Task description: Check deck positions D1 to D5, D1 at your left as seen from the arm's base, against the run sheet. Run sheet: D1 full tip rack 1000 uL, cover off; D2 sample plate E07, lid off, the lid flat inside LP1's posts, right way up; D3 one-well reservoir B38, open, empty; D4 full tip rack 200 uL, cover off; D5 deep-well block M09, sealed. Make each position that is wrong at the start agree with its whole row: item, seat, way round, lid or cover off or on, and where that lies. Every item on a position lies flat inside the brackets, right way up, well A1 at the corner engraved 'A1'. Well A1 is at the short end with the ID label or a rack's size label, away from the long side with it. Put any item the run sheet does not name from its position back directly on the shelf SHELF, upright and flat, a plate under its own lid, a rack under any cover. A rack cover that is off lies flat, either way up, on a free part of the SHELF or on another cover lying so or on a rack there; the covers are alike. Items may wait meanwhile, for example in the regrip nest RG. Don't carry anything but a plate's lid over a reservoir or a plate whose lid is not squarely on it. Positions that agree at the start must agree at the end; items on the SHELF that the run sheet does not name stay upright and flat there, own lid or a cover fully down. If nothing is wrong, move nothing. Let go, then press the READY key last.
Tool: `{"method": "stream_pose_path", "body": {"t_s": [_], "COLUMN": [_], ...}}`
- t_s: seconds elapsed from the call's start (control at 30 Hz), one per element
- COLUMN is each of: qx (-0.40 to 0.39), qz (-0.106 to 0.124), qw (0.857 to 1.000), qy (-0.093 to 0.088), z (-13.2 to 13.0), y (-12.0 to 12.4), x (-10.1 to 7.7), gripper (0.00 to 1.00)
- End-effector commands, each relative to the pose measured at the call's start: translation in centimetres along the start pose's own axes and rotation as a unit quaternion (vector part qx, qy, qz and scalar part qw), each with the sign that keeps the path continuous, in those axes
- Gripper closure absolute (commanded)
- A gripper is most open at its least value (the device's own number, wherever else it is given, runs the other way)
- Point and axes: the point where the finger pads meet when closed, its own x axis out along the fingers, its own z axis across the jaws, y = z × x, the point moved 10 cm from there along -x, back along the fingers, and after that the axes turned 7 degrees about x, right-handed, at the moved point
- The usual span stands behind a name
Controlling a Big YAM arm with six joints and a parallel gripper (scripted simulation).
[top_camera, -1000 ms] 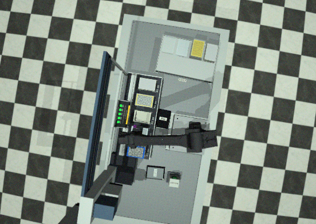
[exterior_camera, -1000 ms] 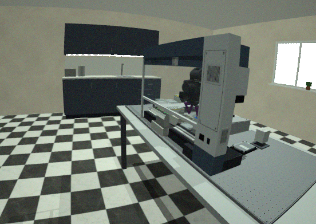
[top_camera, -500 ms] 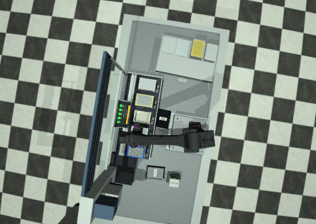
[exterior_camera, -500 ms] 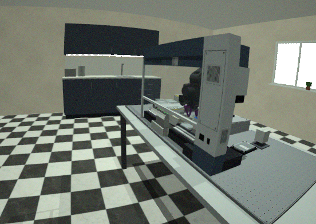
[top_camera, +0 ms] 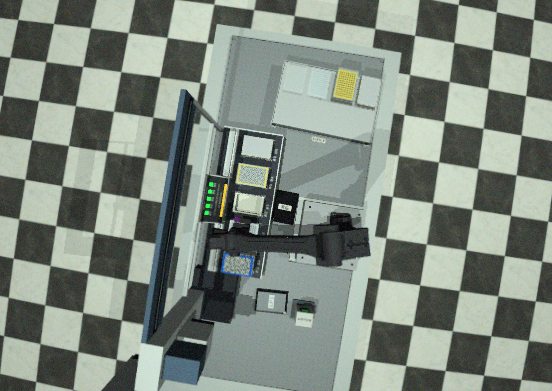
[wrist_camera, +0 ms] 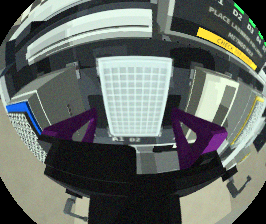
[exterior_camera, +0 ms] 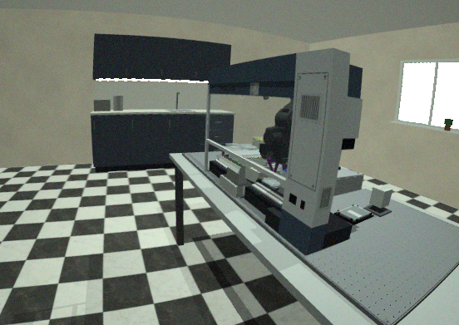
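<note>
My gripper [wrist_camera: 134, 111] is open, its purple fingers spread on either side of a pale gridded well plate [wrist_camera: 132, 92] that lies right below it on the deck. I cannot tell whether the fingers touch it or whether it carries a lid. In the overhead view the arm reaches across this position [top_camera: 240, 237] and hides the plate. A blue-rimmed tip rack [top_camera: 237, 264] sits on one side of it. A pale reservoir [top_camera: 248, 203], a yellow-rimmed tip rack [top_camera: 252, 174] and a white-topped block [top_camera: 257, 147] follow on the other side. The fingers [exterior_camera: 274, 164] show under the machine's hood.
The shelf [top_camera: 325, 102] at the far end holds three pale items and a yellow rack [top_camera: 346, 84]. A black fixture with a white label [top_camera: 285, 207] stands beside the deck. Another dark fixture [top_camera: 271, 301] and the green key [top_camera: 304, 307] lie near the machine's tower [exterior_camera: 320, 143].
</note>
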Motion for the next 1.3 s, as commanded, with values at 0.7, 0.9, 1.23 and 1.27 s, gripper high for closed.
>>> {"method": "stream_pose_path", "body": {"t_s": [0.7, 0.9, 1.23, 1.27], "qx": [0.001, 0.001, 0.001, 0.001], "qz": [-0.020, -0.020, -0.020, -0.020], "qw": [1.000, 1.000, 1.000, 1.000], "qy": [-0.006, -0.006, -0.006, -0.006], "z": [0.3, 0.3, 0.3, 0.3], "y": [-1.1, -1.1, -1.1, -1.1], "x": [0.8, 0.8, 0.8, 0.8], "gripper": [0.00, 1.00, 1.00, 1.00]}}
